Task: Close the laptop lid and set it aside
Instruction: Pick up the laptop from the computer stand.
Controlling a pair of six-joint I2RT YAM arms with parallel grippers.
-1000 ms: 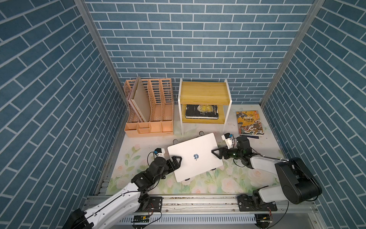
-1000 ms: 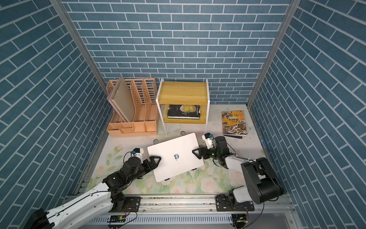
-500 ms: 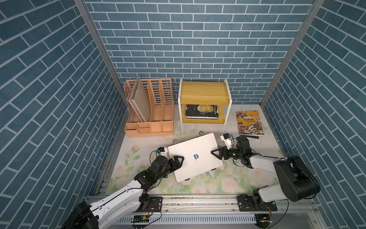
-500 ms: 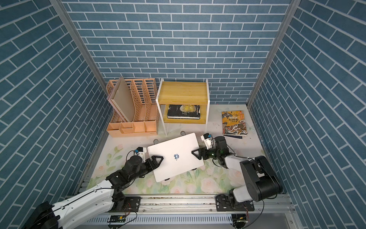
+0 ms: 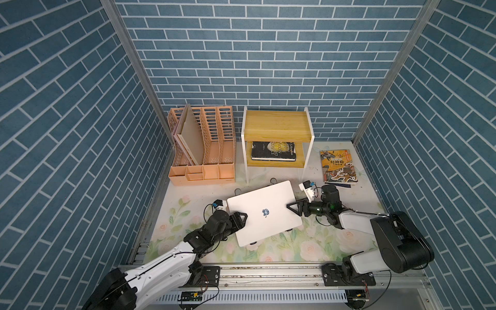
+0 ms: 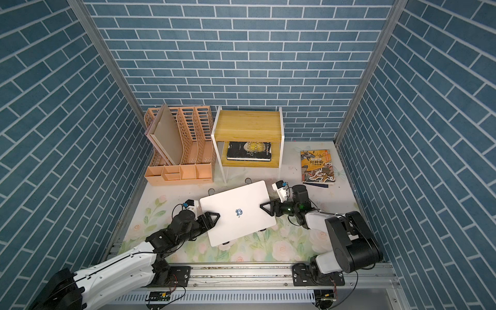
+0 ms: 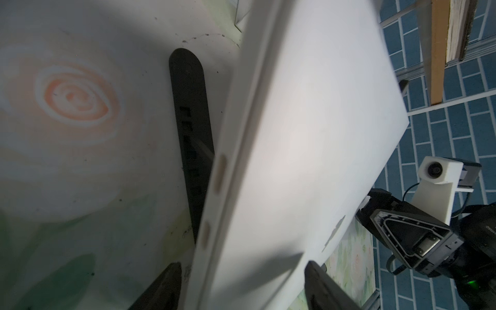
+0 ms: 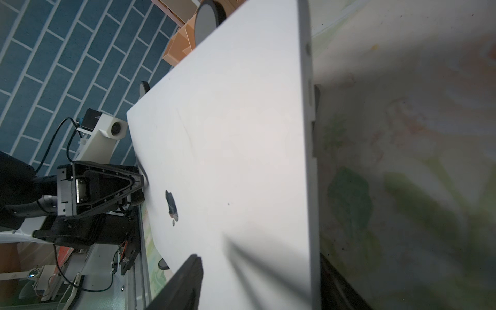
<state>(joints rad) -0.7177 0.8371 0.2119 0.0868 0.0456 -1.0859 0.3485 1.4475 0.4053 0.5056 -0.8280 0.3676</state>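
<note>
Free mat [image 5: 308, 249] in front of laptop [image 5: 264, 212]. Behind it, shelf [image 5: 276, 126] legs stand near; file organizer [image 5: 204, 171] back-left, book [image 5: 338, 166] back-right, well apart. Under laptop, black stand [image 7: 188, 107] fills gap to mat.

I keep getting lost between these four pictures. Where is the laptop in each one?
In a top view: the laptop lies closed, just below the middle.
In a top view: same place, slightly further left.
Left wrist view: its pale lid slants across the middle.
Right wrist view: the lid fills the middle.
Shared landmark: the apple logo, a thin sliver in the left wrist view.
</note>
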